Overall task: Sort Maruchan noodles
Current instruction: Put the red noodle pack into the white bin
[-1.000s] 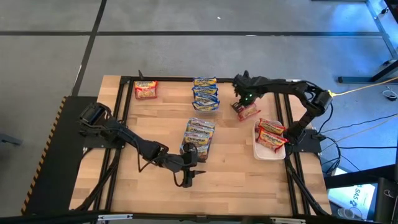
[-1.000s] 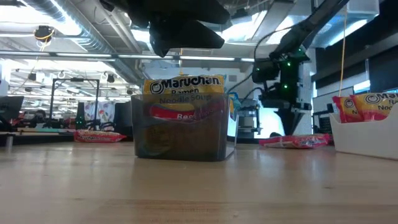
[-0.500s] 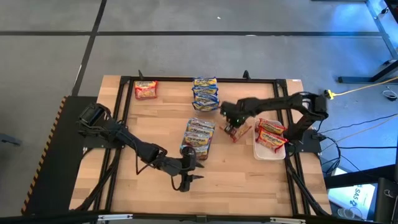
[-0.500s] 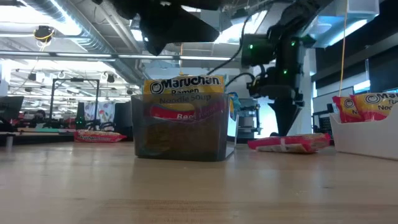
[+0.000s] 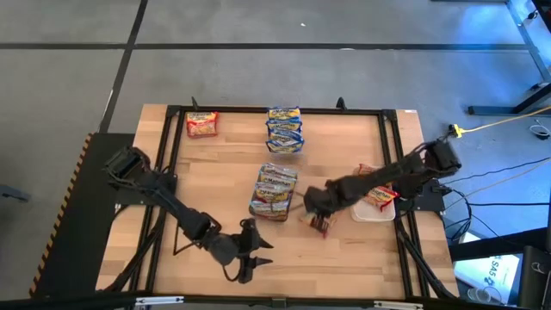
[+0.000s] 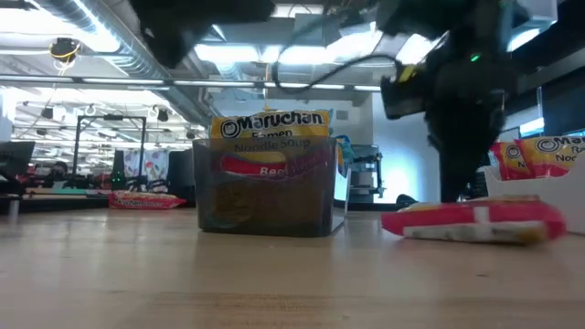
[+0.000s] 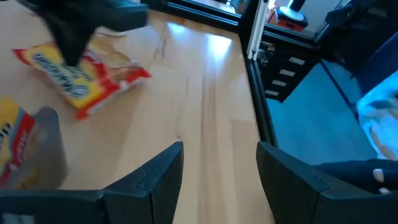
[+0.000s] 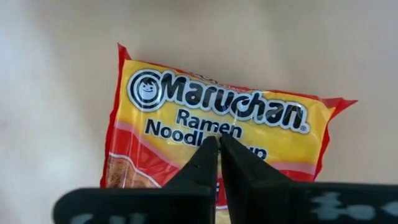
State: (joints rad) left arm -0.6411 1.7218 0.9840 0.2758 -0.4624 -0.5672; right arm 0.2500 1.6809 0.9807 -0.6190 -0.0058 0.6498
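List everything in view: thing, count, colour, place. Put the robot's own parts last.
Red-edged noodle packet: one, yellow and red, flat on the table's front half under the right gripper.
Clear tub: one, mid-table, holding yellow packets; exact count unclear.
Blue-accent packets: a stack, yellow and blue, back centre; count unclear.
Lone packet: one, yellow and red, back left.
White tray: one, right edge, holding yellow-red packets.
Table: one, pale wood.
Left gripper: open, front centre, empty.
Right gripper: shut, fingertips over the red-edged packet.
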